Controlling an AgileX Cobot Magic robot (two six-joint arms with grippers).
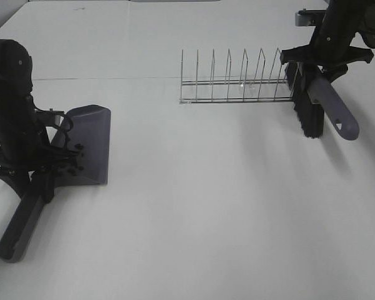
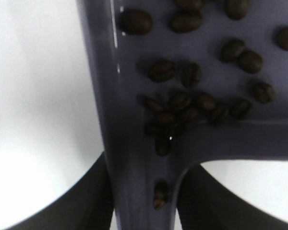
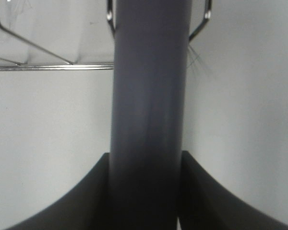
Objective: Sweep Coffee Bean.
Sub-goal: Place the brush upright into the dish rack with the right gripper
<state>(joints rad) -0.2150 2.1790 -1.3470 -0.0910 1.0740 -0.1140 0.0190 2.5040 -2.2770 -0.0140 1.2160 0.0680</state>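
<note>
Dustpan well left of the wire rack on the worktop, its handle clenched in the left claw; coffee beans lie inside near the handle. Right claw grips the brush just beside the rack's right end.

Left arm, well left of the wire rack, was matte black with rounded casings and a thin looped cable. Right arm, at the rack's right end, was equally black; its fingers flared in dark curves.
</note>
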